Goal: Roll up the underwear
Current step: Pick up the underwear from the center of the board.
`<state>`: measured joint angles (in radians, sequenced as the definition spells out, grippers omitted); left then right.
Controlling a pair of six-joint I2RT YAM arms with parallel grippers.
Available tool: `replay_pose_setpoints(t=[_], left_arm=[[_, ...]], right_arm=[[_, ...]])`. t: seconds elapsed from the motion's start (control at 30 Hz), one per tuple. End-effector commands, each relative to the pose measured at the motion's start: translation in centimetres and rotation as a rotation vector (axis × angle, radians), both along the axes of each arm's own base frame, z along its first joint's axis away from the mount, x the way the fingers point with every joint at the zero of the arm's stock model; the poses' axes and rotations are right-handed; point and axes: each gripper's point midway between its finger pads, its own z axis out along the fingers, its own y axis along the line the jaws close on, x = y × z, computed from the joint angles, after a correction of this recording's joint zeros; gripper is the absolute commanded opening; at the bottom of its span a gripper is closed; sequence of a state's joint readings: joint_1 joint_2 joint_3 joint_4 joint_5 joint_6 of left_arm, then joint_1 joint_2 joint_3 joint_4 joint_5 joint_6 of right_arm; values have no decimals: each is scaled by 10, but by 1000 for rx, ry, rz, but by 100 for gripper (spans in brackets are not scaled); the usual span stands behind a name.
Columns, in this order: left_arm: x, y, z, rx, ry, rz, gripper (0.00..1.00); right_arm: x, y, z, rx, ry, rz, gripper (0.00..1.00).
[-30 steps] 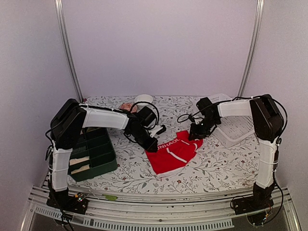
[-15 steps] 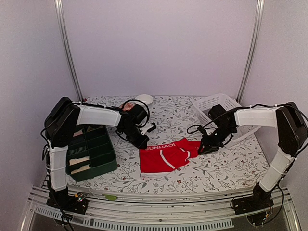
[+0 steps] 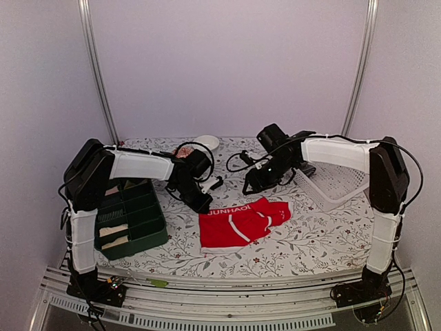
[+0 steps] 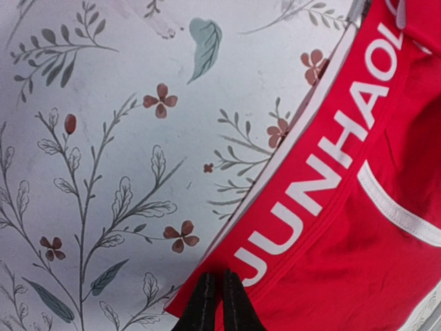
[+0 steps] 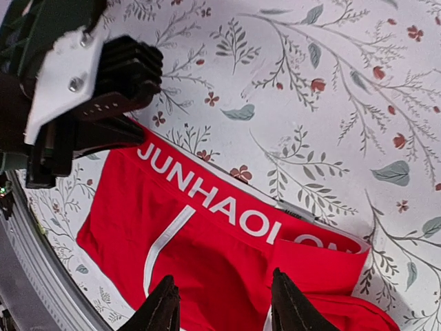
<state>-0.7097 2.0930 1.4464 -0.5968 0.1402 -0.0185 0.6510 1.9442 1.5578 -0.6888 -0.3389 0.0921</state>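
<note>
Fingers of the left gripper [image 4: 216,305] pressed together on the near-left corner of the waistband of the red underwear [image 3: 241,222]; its wrist view shows the two black tips meeting at the cloth edge just below the white lettering. Right gripper [image 5: 224,303]: fingers about half open, nothing between them, held off the table above the waistband, with the garment seen below it. Change vs. half a second ago: the right gripper [image 3: 249,186] was down at the right-hand leg of the garment; it is now raised and shifted back and to the left, beyond the waistband, so the cloth is no longer touched on that side. That leg now lies loose on the table [image 3: 310,241], partly folded over itself. The left gripper [image 3: 207,205] sits at the same corner as before, and the garment has barely moved. One second ago the garment lay skewed, waistband running diagonally; now the waistband runs roughly left to right and the piece lies spread out, unrolled, at the middle of the table between the two arms. Count: one red underwear out on the table. One dark green box [image 3: 153,238] at the left with divided compartments, and two pale rolls [image 3: 114,231] in its near compartments. One white basket [image 3: 334,186] at the right, behind the right arm. One white bowl [image 3: 205,142] at the back edge. Small pinkish item beside the bowl, too small to identify.
</note>
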Motion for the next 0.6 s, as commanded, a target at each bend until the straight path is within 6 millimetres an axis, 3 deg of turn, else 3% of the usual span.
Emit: replay_pose_setpoints(t=[0.0, 0.4, 0.47, 0.57], left_arm=[[-13, 22, -24, 104, 66, 14, 8], [-12, 21, -27, 102, 66, 11, 8], [-12, 20, -27, 102, 63, 9, 8], [-12, 21, -26, 100, 59, 10, 8]], right_arm=[[-5, -6, -33, -177, 19, -7, 46], [0, -4, -90, -293, 28, -20, 45], [1, -5, -96, -315, 25, -21, 41], [6, -8, -95, -340, 7, -34, 24]])
